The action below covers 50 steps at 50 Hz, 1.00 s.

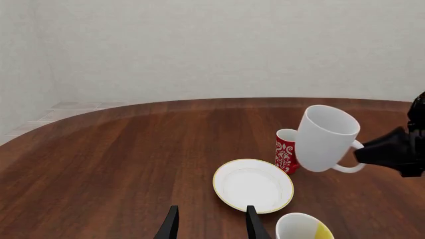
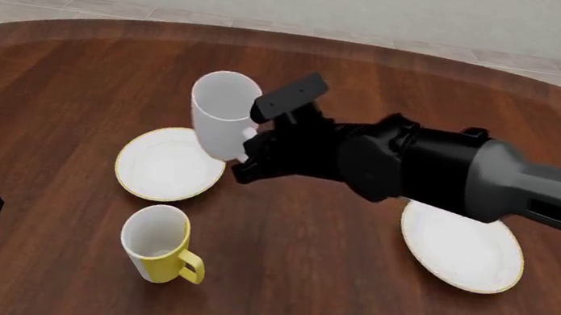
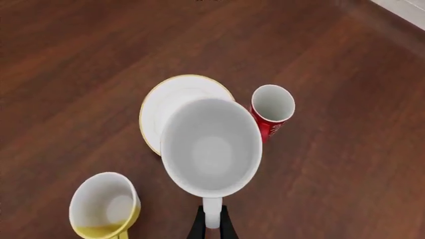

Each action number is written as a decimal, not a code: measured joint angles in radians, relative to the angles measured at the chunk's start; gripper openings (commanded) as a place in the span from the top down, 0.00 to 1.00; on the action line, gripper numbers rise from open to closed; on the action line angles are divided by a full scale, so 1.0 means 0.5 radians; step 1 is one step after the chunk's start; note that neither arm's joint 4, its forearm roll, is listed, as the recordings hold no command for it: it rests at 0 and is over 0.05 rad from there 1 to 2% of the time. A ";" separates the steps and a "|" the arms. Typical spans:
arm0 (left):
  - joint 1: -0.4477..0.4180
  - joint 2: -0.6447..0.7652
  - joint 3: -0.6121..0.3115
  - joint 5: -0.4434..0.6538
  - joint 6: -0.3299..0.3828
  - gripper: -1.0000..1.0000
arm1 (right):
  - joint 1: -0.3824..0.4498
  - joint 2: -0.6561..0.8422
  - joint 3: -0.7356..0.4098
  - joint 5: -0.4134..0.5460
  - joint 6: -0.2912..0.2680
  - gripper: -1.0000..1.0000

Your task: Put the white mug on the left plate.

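- White and glossy, the white mug (image 2: pixel 223 114) hangs in the air, tilted, clear of the table (image 2: pixel 328 294), with its lower part over the rim of the left plate (image 2: pixel 168 167) on the side facing the table's middle.
- The right pincer (image 2: pixel 255 144) is clamped on the mug's loop handle; in the right wrist view the two dark fingers (image 3: pixel 199 228) press the handle from either side.
- The left plate lies flat on the dark wooden table, left of the middle, a thin golden rim around its white face.
- A red cup with white patterning (image 3: pixel 271 112) stands upright just beside that plate, on its far side; the front view hides it behind the mug.
- A yellow mug with a white inside (image 2: pixel 158 245) stands upright near the plate, toward the table's near edge.
- A second gold-rimmed plate (image 2: pixel 462 247) lies toward the table's right edge, under the right arm.
- The left pincer (image 1: pixel 211 225) sits low near the near-left corner, its two fingers apart and holding nothing.
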 measured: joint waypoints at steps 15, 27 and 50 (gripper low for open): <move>0.000 0.000 0.000 0.000 0.000 0.00 | 0.035 0.118 -0.134 0.027 0.003 1.00; 0.000 0.000 0.000 0.000 0.000 0.00 | 0.058 0.210 -0.251 0.060 -0.001 1.00; 0.000 0.000 0.000 0.000 0.000 0.00 | 0.085 0.336 -0.408 0.098 -0.007 1.00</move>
